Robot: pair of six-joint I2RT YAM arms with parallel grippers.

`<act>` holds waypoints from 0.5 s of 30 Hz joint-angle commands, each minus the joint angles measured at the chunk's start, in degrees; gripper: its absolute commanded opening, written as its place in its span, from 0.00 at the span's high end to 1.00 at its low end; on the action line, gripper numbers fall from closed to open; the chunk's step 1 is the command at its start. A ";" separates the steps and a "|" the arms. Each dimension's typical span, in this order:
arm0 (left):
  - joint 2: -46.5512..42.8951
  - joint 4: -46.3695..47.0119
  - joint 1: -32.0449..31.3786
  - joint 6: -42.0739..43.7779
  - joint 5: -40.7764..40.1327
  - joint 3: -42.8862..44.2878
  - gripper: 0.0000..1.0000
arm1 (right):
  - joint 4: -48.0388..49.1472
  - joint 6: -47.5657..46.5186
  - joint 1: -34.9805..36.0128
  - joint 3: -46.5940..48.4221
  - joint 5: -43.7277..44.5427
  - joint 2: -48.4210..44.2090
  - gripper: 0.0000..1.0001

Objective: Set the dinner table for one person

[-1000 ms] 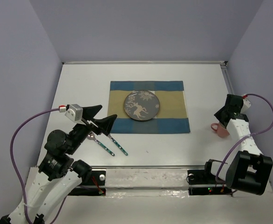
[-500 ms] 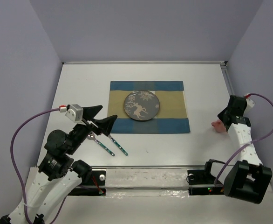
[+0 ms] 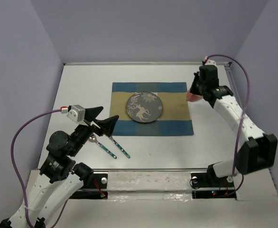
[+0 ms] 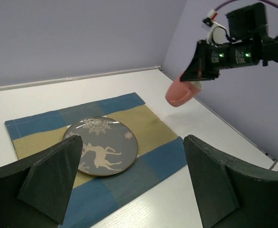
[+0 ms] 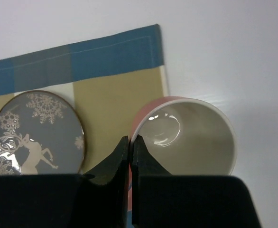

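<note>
The white dinner table (image 3: 87,85) carries a blue-and-tan checked placemat (image 3: 177,124) with a grey reindeer plate (image 3: 144,108) on its middle. My right gripper (image 3: 196,92) is shut on the rim of a pink mug (image 5: 186,135) and holds it in the air over the placemat's far right corner; the mug also shows in the left wrist view (image 4: 179,92). My left gripper (image 3: 103,119) is open and empty above the table, left of the placemat. A spoon (image 3: 102,146) and a second utensil with a patterned handle (image 3: 120,147) lie below the placemat's near left corner.
Lilac walls close in the table on three sides. A raised rail (image 3: 148,63) runs along the far edge. A clear strip (image 3: 148,179) with the arm bases runs along the near edge.
My right arm has lifted the pink mug from the table's right side and swung it far and left to the placemat's far right corner. The left arm has not moved.
</note>
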 commanded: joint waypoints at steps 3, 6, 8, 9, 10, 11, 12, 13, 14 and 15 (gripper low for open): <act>0.91 1.26 0.91 1.51 -1.94 -0.12 0.01 | 2.09 -9.68 3.24 18.99 -3.36 16.02 1.00; 0.82 0.91 1.17 1.68 -2.73 0.06 0.01 | 1.39 -11.00 3.24 25.85 -5.73 22.00 1.00; 0.30 0.91 1.52 1.77 -3.69 -0.03 0.01 | -0.10 -12.23 3.77 29.36 -5.13 25.16 1.00; 0.12 0.91 1.52 1.86 -3.87 -0.03 0.01 | -0.72 -12.84 4.29 31.12 -4.60 26.75 1.00; 0.03 0.82 1.70 1.86 -3.96 -0.03 0.01 | -1.42 -14.07 4.29 34.45 -4.34 29.98 1.00; 0.03 0.91 1.70 1.86 -4.13 -0.03 0.01 | -2.21 -14.43 4.29 36.13 -4.25 31.58 1.00; 0.21 0.91 1.79 1.86 -4.13 -0.03 0.01 | -3.52 -14.86 4.99 37.45 -3.81 33.16 1.00; 0.38 0.91 1.88 1.77 -4.05 -0.03 0.01 | -3.97 -15.48 5.00 39.38 -3.46 35.61 1.00; 0.47 0.91 1.88 1.86 -3.96 -0.03 0.01 | -4.24 -15.57 5.52 40.01 -3.11 36.60 1.00; 0.56 0.82 1.96 1.86 -3.96 -0.03 0.01 | -4.41 -15.57 5.52 40.45 -2.93 37.30 1.00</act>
